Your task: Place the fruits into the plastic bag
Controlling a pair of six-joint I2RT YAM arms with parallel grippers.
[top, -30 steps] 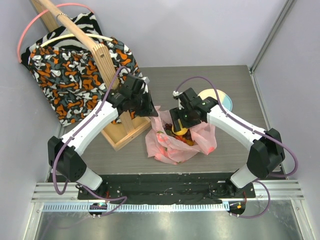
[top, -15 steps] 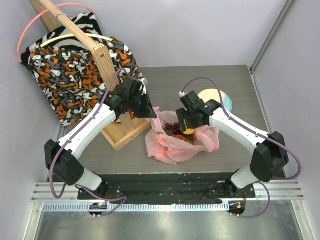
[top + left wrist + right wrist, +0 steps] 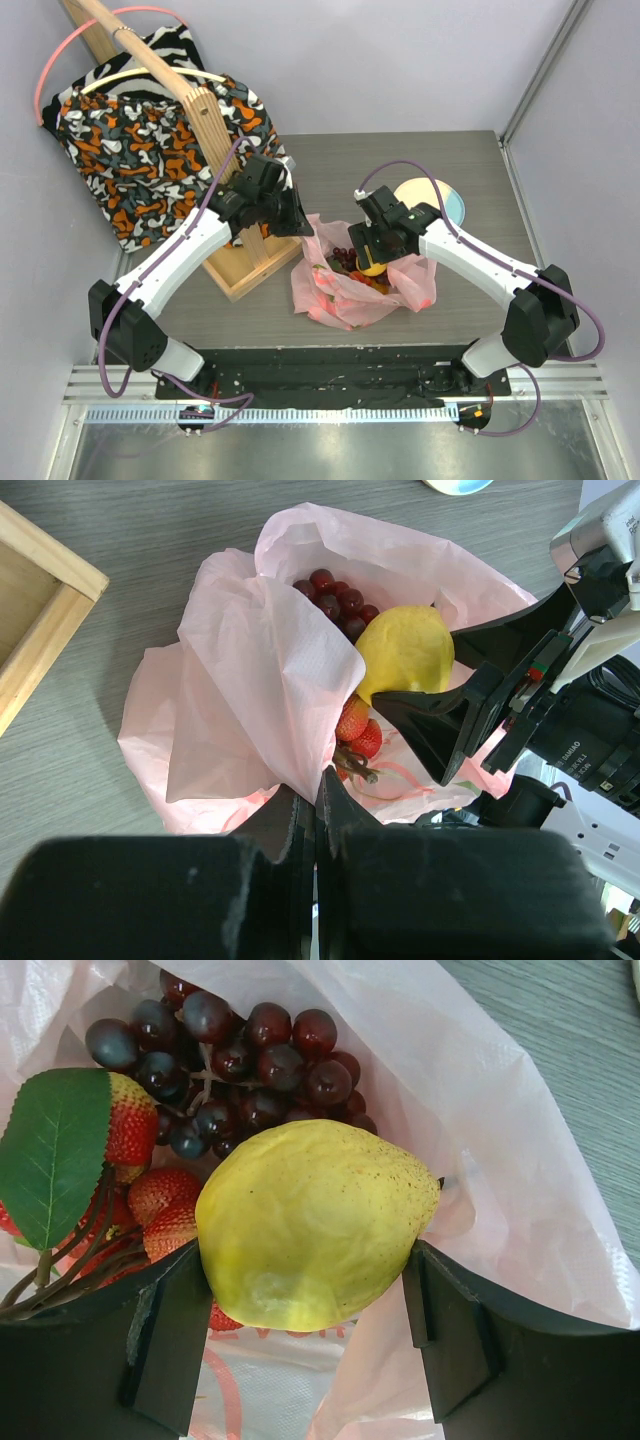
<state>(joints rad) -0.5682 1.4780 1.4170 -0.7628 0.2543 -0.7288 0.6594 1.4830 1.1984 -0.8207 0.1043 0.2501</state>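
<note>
The right jaws, spread wide, clasp the yellow fruit (image 3: 310, 1220) across its firm, smooth middle, over the mouth of the plastic bag (image 3: 250, 660) lying mid-way along the surface (image 3: 400, 160). The left jaws, pressed together, pinch the bag's flimsy rim; hard tugging would likely tear it.

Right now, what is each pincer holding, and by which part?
The right pincer grips the yellow lemon-like fruit across its middle. The left pincer is shut on a fold of the rim of the pink plastic bag.
</note>
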